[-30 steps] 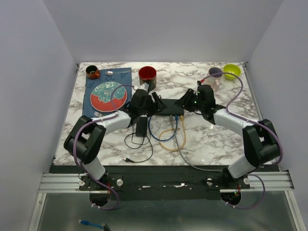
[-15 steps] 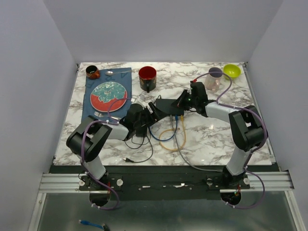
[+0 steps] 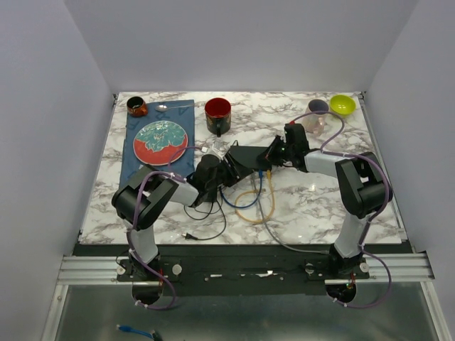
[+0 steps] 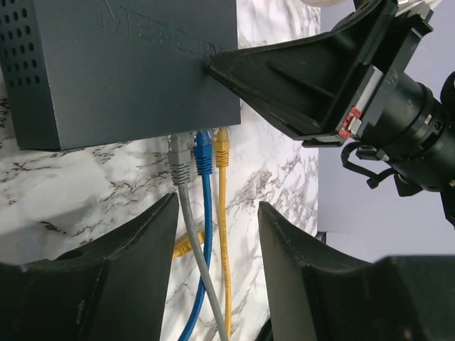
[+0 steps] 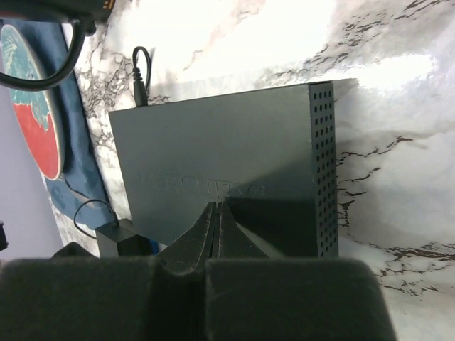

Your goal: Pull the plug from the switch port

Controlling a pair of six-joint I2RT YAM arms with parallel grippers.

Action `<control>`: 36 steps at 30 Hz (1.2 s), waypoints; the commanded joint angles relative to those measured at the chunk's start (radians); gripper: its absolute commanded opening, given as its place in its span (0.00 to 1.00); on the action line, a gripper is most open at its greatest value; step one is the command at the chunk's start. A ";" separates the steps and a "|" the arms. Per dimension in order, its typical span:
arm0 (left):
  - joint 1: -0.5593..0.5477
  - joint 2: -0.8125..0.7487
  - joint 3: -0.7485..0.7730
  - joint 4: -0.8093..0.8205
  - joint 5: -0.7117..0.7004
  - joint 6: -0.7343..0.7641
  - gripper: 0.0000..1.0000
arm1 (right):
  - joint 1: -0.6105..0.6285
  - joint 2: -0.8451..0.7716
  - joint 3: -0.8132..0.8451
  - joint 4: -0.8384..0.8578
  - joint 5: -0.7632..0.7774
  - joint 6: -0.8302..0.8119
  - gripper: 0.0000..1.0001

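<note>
The dark grey switch (image 3: 249, 156) lies mid-table. In the left wrist view, grey (image 4: 180, 153), blue (image 4: 204, 150) and yellow (image 4: 222, 148) plugs sit side by side in the switch (image 4: 121, 64) ports, and their cables run between my open left fingers (image 4: 138, 249). My left gripper (image 4: 217, 220) is open and empty, a short way from the plugs; it also shows in the top view (image 3: 226, 170). My right gripper (image 5: 215, 209) is shut and empty, its tip resting on the switch top (image 5: 213, 142); it also shows in the top view (image 3: 274, 153).
A red mug (image 3: 217, 114) stands behind the switch. A patterned plate (image 3: 161, 140) lies on a blue mat (image 3: 130, 156) at the left, with a small dark cup (image 3: 137, 106). A pink cup (image 3: 316, 114) and a green bowl (image 3: 342, 105) are at the back right. Cable loops (image 3: 256, 206) lie in front.
My left gripper has dropped and swung round to the switch's cable side, facing the plugs. My right gripper has lowered its shut tip onto the switch top. The switch has not moved.
</note>
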 commanded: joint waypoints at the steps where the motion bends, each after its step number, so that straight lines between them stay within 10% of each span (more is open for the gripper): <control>1: -0.035 0.029 0.058 -0.077 -0.085 0.017 0.56 | -0.003 0.033 -0.019 -0.024 0.004 0.018 0.01; 36: -0.017 0.189 0.115 -0.026 -0.144 -0.187 0.44 | -0.003 0.073 -0.019 -0.059 0.010 0.025 0.01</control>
